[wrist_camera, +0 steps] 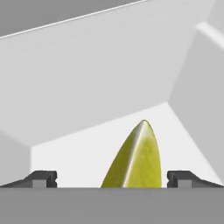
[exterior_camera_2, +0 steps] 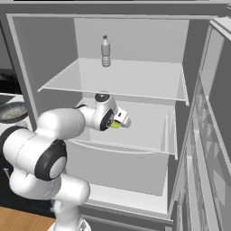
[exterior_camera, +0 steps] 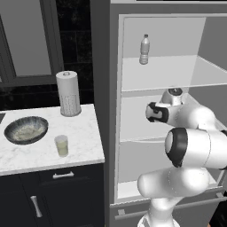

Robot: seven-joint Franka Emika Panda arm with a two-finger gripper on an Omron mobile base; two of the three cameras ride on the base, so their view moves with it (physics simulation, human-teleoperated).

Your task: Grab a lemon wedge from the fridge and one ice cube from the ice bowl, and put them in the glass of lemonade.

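1. Left base view: The fridge (exterior_camera: 114, 111) stands open next to a white stone counter (exterior_camera: 84, 133). On the counter sits the ice bowl (exterior_camera: 25, 129), round and dark, with pale stuff inside. The glass of lemonade (exterior_camera: 61, 145) stands near the bowl, a bit closer to the fridge. They do not touch. A tall white paper-towel roll (exterior_camera: 68, 93) stands at the back of the counter. Inside the fridge, a clear water bottle (exterior_camera: 144, 49) stands upright on the top shelf. The white arm reaches into the middle shelf. Its own body hides the hand here.

2. Right base view: From this side the door shows, swung open on the right. The bottle (exterior_camera_2: 105, 52) is again on the top shelf. The edge of the bowl (exterior_camera_2: 13, 112) peeks in at the left. The arm bends into the middle shelf, and the gripper (exterior_camera_2: 122, 121) is low over the shelf floor. A bit of yellow, the lemon wedge (exterior_camera_2: 115, 125), shows right at the gripper. The other base view hides this.

3. Hand view: This is the close look. The lemon wedge (wrist_camera: 136, 162) points up, yellow-green with a pale edge down its middle. It sits between the two dark fingertips (wrist_camera: 41, 178), which are spread wide on each side. Neither one touches it, so the gripper (wrist_camera: 111, 180) is open and holds nothing. Behind the wedge are the white shelf floor and the pale fridge walls.
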